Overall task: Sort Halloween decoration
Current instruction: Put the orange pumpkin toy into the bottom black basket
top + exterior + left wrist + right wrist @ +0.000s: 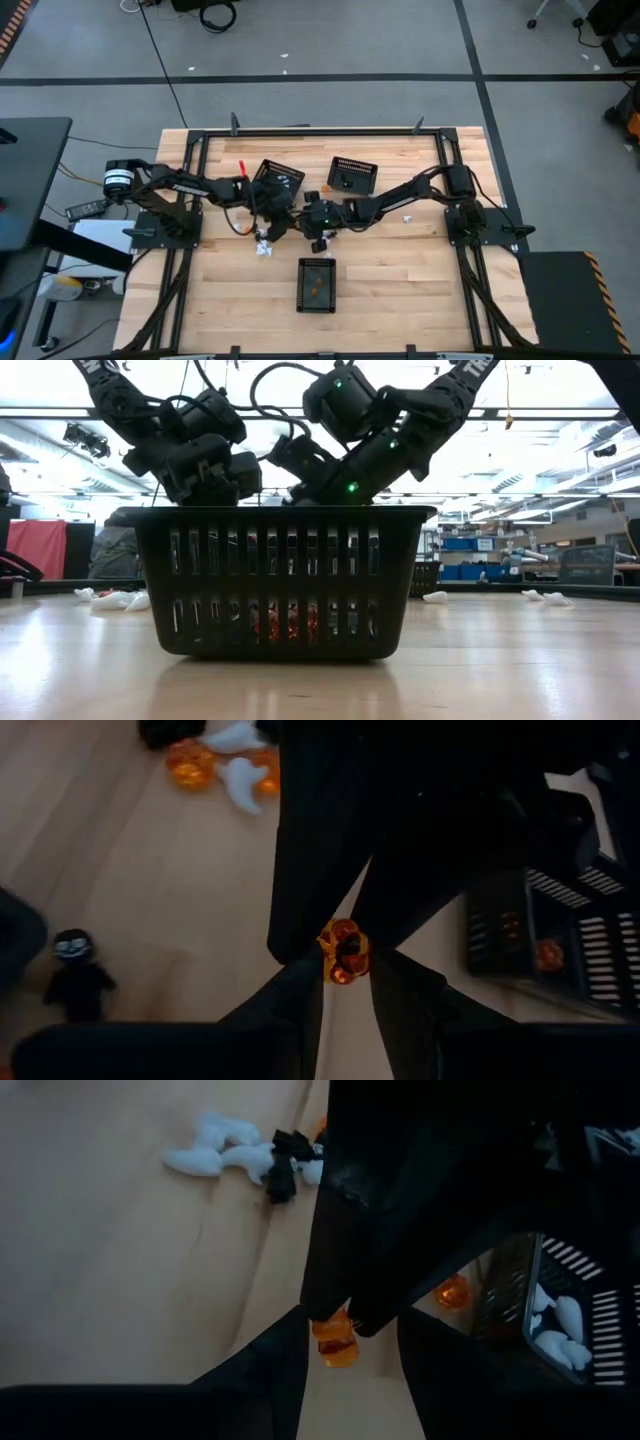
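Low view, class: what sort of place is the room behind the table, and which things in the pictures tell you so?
Probably a robotics lab or workshop. A large open hall with strip ceiling lights, shelving holding blue bins at the far side, and in the high view a grey floor marked with dark tape lines around a framed wooden table.

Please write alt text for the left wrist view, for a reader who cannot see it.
An orange pumpkin trinket sits between dark fingers from both arms above a wooden table. Nearby lie white ghost trinkets, a black figure and a black mesh basket.

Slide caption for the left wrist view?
An orange trinket pinched between the left gripper's fingertips above the table.
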Robot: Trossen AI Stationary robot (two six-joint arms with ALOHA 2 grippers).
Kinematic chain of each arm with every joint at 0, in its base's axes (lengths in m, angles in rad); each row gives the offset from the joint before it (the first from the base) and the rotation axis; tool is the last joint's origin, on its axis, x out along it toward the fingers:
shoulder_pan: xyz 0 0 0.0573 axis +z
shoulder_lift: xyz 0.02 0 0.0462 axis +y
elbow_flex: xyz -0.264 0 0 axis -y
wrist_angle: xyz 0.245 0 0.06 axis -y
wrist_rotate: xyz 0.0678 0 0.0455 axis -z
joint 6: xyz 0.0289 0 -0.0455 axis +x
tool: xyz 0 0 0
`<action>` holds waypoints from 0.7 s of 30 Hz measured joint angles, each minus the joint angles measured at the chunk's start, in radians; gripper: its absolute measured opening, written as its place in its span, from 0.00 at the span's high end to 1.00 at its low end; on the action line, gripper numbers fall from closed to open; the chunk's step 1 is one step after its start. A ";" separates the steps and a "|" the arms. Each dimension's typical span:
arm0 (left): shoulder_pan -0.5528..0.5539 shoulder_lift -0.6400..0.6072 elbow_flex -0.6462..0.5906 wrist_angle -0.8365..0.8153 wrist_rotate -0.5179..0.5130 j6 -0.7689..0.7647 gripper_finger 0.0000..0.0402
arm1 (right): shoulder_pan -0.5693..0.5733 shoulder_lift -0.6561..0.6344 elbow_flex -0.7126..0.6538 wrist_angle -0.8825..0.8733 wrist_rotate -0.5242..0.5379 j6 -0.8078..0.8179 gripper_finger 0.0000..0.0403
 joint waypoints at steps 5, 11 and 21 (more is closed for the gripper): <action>-0.047 0.000 0.000 0.042 0.021 -0.037 0.77 | 0.028 -0.040 -0.001 -0.057 0.004 0.010 0.61; -0.101 -0.002 0.002 0.094 0.034 -0.093 0.77 | 0.069 -0.103 -0.001 -0.134 0.001 0.056 0.61; -0.181 0.000 0.036 0.208 0.071 -0.175 0.77 | 0.155 -0.211 -0.002 -0.242 0.000 0.129 0.61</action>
